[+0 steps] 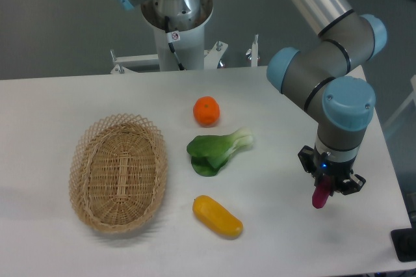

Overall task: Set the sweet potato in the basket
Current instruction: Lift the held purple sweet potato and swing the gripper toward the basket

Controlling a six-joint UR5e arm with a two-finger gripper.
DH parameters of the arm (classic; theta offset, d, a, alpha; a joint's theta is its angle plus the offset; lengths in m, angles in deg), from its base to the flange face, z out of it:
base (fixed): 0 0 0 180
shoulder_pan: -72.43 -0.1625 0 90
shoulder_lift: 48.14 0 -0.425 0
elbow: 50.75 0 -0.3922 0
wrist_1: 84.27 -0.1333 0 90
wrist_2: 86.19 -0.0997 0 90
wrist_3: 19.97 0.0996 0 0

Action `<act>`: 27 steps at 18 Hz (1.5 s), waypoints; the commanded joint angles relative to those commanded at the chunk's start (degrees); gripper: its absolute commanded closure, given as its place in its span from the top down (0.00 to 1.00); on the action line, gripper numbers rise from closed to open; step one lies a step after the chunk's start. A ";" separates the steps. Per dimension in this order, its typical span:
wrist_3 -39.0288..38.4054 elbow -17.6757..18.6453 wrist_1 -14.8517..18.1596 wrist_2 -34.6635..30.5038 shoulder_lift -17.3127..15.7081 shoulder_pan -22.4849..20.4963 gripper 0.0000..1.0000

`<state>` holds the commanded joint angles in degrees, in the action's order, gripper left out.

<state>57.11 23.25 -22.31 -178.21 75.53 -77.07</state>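
A: What sits closest to the camera on your table (58,95)?

B: The yellow oblong vegetable (218,216), lying on its side near the front edge. Take the basket (119,171) as your landmark: the yellow piece lies just off the basket's right front side, close to it but not touching.

A: And the sweet potato?

B: Your sweet potato (319,196) is far to the right of the basket, well apart from it, with the yellow vegetable and the greens between. It hangs nearly upright, its lower end pointing down at the table, and only that magenta lower part shows below the gripper (330,183).

A: How do the jaws stand?

B: They are closed around the sweet potato's upper end, gripping it from both sides. You cannot tell from this view whether its tip touches the table or hangs above it.

A: What else is around the basket?

B: A leafy bok choy (218,150) lies to the basket's right, near its rim, stem end pointing away. A round orange fruit (207,110) sits behind the bok choy, to the basket's right rear. The basket itself lies flat.
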 joint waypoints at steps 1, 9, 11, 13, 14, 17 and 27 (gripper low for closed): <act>0.00 0.00 0.00 0.09 0.00 0.00 0.30; 0.09 0.26 0.00 -0.35 0.18 0.09 0.30; 0.00 0.44 0.00 -0.35 0.09 0.09 0.30; 0.00 0.62 0.00 -0.35 0.00 0.18 0.30; 0.00 0.70 0.00 -0.27 -0.09 0.26 0.30; -0.61 1.40 0.17 -0.35 -0.44 1.14 0.30; -6.85 2.98 0.35 -0.53 -1.75 7.64 0.31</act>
<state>50.25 26.24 -21.96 -178.74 73.77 -69.43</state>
